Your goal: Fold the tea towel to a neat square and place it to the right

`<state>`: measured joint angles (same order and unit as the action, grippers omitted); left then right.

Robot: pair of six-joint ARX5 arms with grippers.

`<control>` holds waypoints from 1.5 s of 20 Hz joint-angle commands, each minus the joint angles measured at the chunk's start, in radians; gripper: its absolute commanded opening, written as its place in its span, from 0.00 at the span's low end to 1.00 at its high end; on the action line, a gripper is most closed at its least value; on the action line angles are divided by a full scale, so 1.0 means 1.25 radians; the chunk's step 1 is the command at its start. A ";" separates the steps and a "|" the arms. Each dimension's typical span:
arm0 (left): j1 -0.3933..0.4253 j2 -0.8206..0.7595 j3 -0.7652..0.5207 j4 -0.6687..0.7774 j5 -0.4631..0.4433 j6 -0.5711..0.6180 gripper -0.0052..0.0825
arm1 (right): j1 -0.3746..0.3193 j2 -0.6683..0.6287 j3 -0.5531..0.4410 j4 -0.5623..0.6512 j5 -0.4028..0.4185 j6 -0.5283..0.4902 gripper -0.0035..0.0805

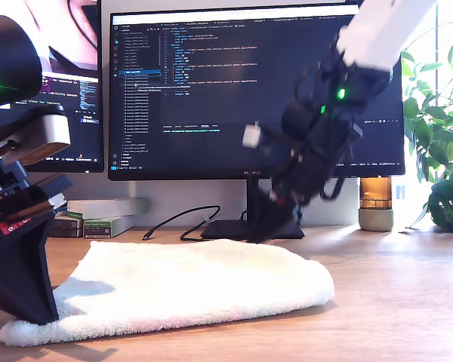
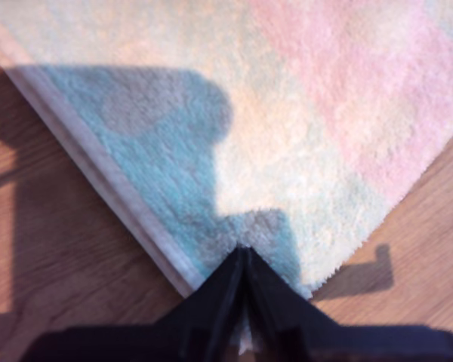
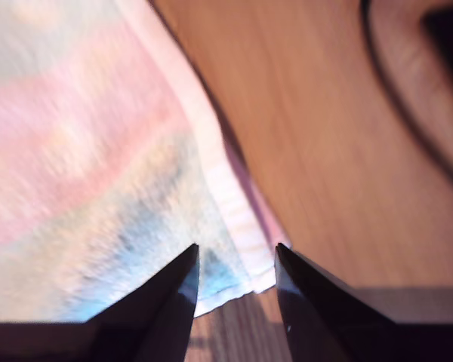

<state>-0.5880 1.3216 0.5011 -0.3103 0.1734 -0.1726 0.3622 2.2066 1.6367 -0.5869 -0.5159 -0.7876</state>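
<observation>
Tea towel [image 1: 204, 290] flat, fluffy, pastel-tinted; first pincer [image 2: 243, 302] clamps corner; second pincer [image 3: 234, 283] parted, empty.

Monitor [image 1: 211, 90] bezel, lower centre of exterior view: logo reads "HUAWEI", faint. Screen code text too small to read.

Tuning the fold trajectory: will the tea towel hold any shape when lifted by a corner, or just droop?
Probably droops. The tea towel is thick fluffy terry lying limp with rounded, slumped edges, so likely floppy. The pile looks grippy on the wooden desk, so it may drag rather than slide. My first pincer is shut on a corner; my second pincer is open over another.
</observation>
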 commanded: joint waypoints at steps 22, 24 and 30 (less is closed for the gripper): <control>0.002 0.063 -0.084 -0.050 -0.013 0.007 0.03 | 0.009 0.062 0.005 -0.010 0.023 -0.016 0.03; 0.002 0.063 -0.084 -0.050 -0.013 0.007 0.03 | 0.009 0.062 0.030 -0.035 0.024 -0.016 0.03; 0.002 0.063 -0.084 -0.047 -0.014 0.013 0.03 | 0.013 0.062 0.152 -0.154 0.031 -0.013 0.03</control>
<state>-0.5877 1.3216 0.5011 -0.3099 0.1753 -0.1654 0.3691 2.2707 1.8042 -0.7700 -0.4820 -0.8085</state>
